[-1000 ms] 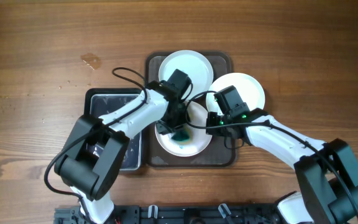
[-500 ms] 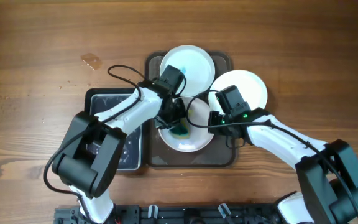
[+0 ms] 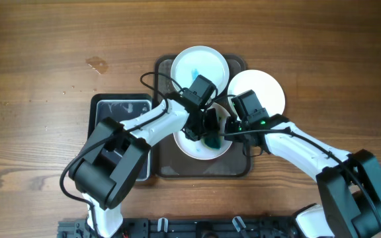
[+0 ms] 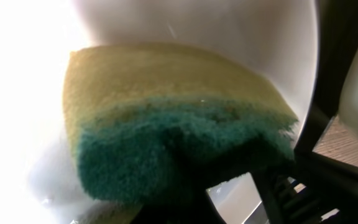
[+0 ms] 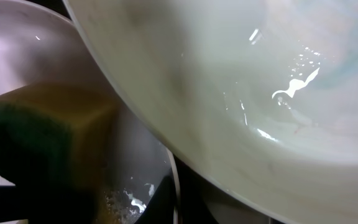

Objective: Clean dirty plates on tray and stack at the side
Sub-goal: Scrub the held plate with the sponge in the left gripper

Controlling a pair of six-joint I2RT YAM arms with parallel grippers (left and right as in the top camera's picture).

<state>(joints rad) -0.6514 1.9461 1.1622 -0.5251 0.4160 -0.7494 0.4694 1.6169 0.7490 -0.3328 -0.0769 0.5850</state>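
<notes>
On the near plate (image 3: 189, 148), sponge (image 3: 211, 141) now farther right; beside right tool (image 3: 228, 127)

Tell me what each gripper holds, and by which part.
Left gripper: the sponge, by its green end. Right gripper: shut beside the front plate; a hold cannot be told.

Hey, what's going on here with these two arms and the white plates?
The left gripper is clamped on a green-and-yellow sponge and presses it into the nearest plate, which sits on the dark tray. The right gripper is shut at that plate's right rim, seemingly steadying it, though a grip cannot be confirmed. Behind, the far plate shows a faint blue smear, and the right-hand plate lies partly over the tray's edge.
</notes>
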